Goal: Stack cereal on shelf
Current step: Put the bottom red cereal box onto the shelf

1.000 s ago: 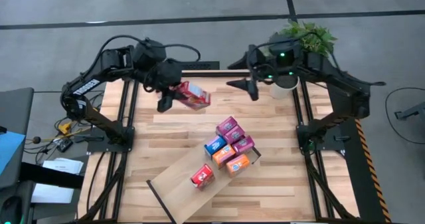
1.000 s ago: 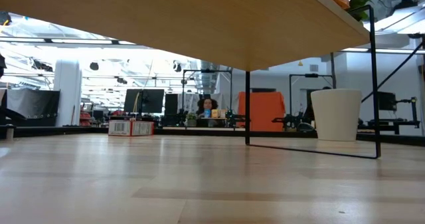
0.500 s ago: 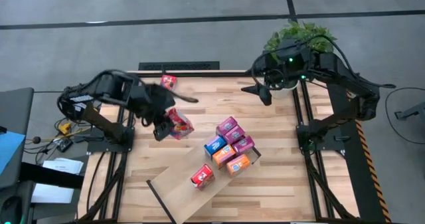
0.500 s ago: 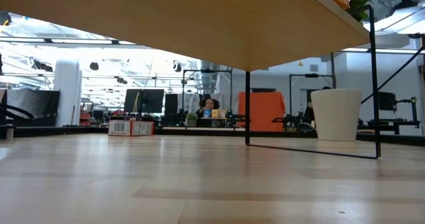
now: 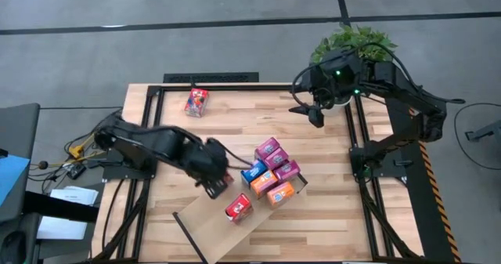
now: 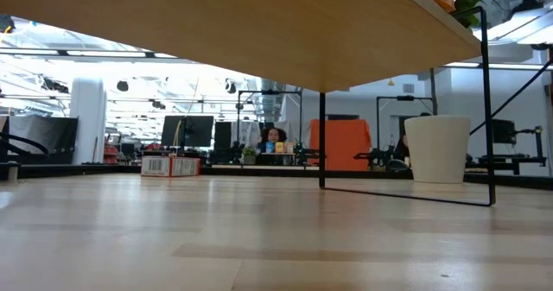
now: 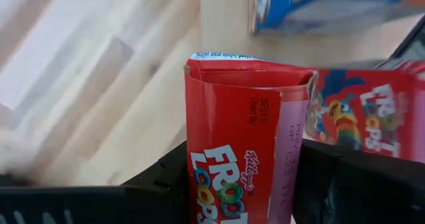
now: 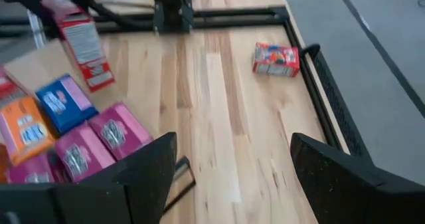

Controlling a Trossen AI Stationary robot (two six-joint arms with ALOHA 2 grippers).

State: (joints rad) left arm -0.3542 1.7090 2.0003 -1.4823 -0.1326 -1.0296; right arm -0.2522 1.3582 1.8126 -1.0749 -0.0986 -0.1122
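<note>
Planked wood table (image 5: 329,150), pale slanted shelf (image 5: 205,221) at lower centre bearing glossy cereal boxes (image 5: 270,170), left gripper (image 5: 214,183) clamping a red carton (image 7: 232,157) over it, right gripper (image 5: 315,115) spread wide, upper right.

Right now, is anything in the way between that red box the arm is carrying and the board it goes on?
Nothing visible blocks it. The left tool holds the red cereal box right at the shelf, whose near part lies bare. The other boxes cluster farther along, to one side.
</note>
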